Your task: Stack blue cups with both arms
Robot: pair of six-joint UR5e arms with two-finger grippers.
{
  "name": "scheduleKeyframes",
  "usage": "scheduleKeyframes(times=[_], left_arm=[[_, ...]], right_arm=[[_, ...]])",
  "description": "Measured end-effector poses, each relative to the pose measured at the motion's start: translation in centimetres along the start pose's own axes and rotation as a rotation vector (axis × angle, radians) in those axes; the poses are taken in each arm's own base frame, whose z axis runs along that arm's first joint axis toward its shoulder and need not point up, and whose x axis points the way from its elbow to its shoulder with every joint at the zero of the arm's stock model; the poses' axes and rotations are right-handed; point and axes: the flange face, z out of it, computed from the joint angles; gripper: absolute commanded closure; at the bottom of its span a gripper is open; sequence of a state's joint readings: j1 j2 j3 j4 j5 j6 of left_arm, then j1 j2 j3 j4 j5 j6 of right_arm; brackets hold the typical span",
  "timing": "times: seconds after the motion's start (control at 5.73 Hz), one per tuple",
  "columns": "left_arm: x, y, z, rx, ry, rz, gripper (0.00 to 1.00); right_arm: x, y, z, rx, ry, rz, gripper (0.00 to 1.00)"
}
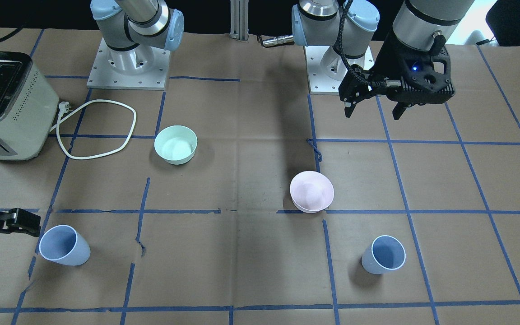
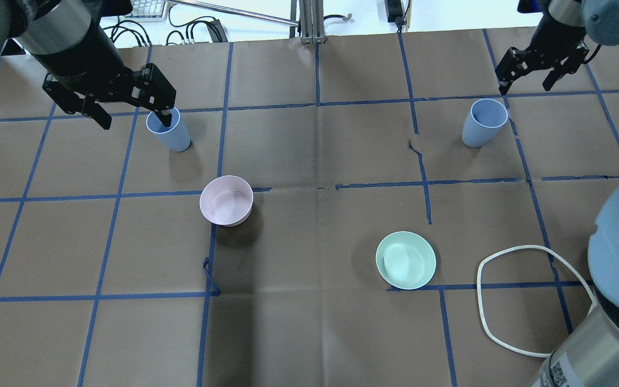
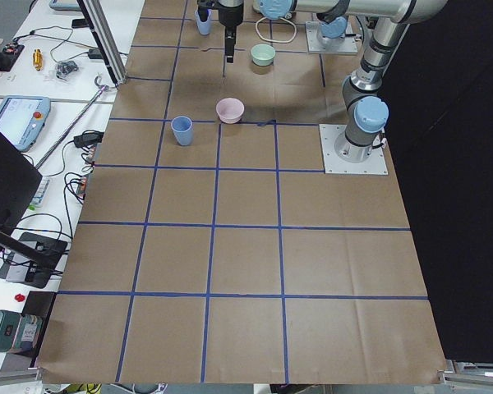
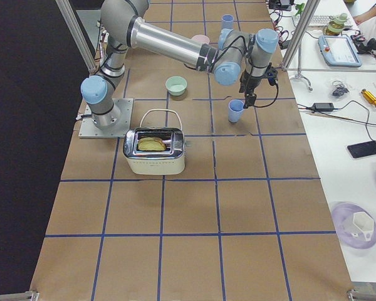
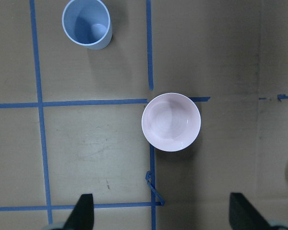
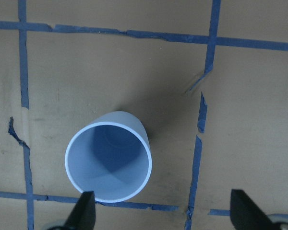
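Pale blue plastic is seen in two places: the left blue cup (image 2: 168, 131) and the right blue cup (image 2: 484, 122) are stood upright, mouths up, well apart on the paper-covered worktop (image 2: 309, 156). The pink bowl (image 2: 226, 200) and the green bowl (image 2: 405, 259) are set between them, nearer the robot. Nothing is stacked yet.

The left tool (image 2: 134, 119) is held high and released, jaws spread wide. In its wrist view the cup is seen off to one side, so alignment is judged unfinished. The right tool (image 2: 524, 87) is likewise released, poised above its cup, which is seen close to one finger. The jaws are presumably spread so that a cup can be taken in; one cup must then be carried across to the other.
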State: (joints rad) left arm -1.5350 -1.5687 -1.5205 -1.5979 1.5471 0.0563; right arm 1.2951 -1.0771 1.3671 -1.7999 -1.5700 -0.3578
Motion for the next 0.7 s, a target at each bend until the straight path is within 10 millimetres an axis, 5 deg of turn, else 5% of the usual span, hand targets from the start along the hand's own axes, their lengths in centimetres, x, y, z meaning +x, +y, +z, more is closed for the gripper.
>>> scheduleKeyframes(times=[0.35,0.52,0.7], left_arm=[[-0.8,-3.3,2.1,0.022,-0.001,0.005,0.01],[-1.6,-6.9,5.7,0.03,-0.016,0.014,0.01],[-3.5,-10.3,10.0,0.03,-0.038,0.01,0.01]], right_arm=[[-0.2,0.8,3.9,0.013,0.005,0.008,0.09],[-0.3,0.9,4.6,0.018,0.007,0.009,0.27],[-0.3,1.0,4.9,0.016,0.007,0.009,0.56]])
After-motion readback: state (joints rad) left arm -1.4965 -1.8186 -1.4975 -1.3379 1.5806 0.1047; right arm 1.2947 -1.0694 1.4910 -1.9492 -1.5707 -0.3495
